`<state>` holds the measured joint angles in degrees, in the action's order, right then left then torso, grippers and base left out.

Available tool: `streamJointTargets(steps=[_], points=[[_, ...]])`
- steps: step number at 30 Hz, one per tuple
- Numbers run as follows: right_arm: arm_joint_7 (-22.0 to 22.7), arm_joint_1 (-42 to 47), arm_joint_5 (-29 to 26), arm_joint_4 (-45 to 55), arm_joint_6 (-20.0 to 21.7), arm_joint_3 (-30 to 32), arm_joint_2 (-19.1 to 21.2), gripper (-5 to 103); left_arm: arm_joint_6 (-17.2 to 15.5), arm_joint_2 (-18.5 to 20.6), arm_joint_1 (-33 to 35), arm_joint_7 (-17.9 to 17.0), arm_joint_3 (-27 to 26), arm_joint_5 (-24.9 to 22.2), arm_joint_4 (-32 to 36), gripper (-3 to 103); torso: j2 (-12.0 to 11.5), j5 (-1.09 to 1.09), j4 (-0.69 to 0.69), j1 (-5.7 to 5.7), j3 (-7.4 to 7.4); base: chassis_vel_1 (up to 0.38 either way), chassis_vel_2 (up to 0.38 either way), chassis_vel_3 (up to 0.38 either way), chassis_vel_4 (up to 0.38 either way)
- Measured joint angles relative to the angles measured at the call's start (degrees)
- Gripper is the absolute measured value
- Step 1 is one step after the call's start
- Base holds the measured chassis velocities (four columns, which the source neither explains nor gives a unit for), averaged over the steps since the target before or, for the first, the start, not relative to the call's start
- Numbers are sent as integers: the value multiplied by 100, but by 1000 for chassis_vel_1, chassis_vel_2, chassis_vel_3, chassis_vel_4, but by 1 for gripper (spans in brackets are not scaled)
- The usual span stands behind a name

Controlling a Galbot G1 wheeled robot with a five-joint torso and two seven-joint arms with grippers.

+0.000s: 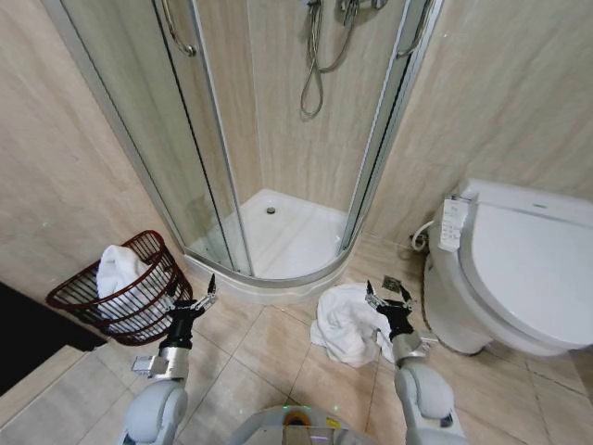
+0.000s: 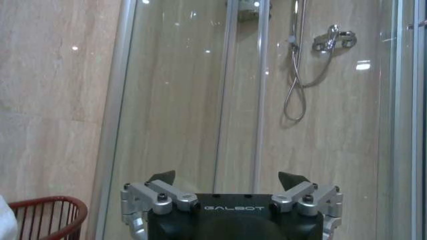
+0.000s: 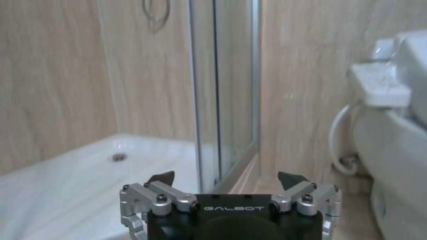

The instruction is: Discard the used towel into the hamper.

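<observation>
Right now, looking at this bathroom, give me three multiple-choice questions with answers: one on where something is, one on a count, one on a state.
1. Where does the loose towel lie?
A. on the floor by the toilet
B. in the shower tray
C. on the toilet lid

2. How many white towels show?
A. one
B. two
C. four

3. How is the left pincer?
A. shut on a towel
B. open, holding nothing
C. inside the hamper

Answers: 1 A, it is heaped on the tiles; 2 B, the second towel sits in the hamper; 3 B, its fingers stand apart.
</observation>
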<state>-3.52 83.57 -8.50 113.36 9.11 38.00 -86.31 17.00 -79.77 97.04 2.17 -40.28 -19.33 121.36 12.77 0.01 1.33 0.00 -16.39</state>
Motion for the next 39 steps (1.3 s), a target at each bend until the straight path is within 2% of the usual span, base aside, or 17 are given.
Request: streamJointTargets(steps=[2,5,6,13,22,28,36,39], points=[[-67,-37,-38,-88,52,16,71,100,3,-2,4,-1,-2,0,-8,100,0,1,1,0,0,0,0,0,0],[-533,-155,-55,-529,186,96,355,100,53,0,55,-3,-12,-31,-31,100,0,0,0,0,0,0,0,0,0],[-533,-155,-55,-529,186,96,355,100,53,0,55,-3,-12,-31,-31,100,0,0,0,0,0,0,0,0,0],[-1382,-381,193,-1385,217,133,797,100,136,1,80,-3,-11,-127,-51,100,0,0,1,0,0,0,0,0,0],[-1988,-593,585,-2121,198,-130,1438,100,226,11,63,-2,-64,-317,-140,100,0,1,1,0,0,0,0,0,0],[-2737,-815,1017,-2810,-113,-328,1984,100,300,99,18,6,-181,-476,-341,100,0,0,0,0,0,0,0,0,0],[-3091,-1233,1401,-3348,-359,-496,2311,100,256,147,-58,27,-236,-559,-393,100,0,1,0,0,0,0,0,0,0],[-3128,-1617,1652,-3714,-619,-645,2396,100,186,106,-80,33,-245,-549,-352,100,0,0,0,0,0,0,0,0,0]])
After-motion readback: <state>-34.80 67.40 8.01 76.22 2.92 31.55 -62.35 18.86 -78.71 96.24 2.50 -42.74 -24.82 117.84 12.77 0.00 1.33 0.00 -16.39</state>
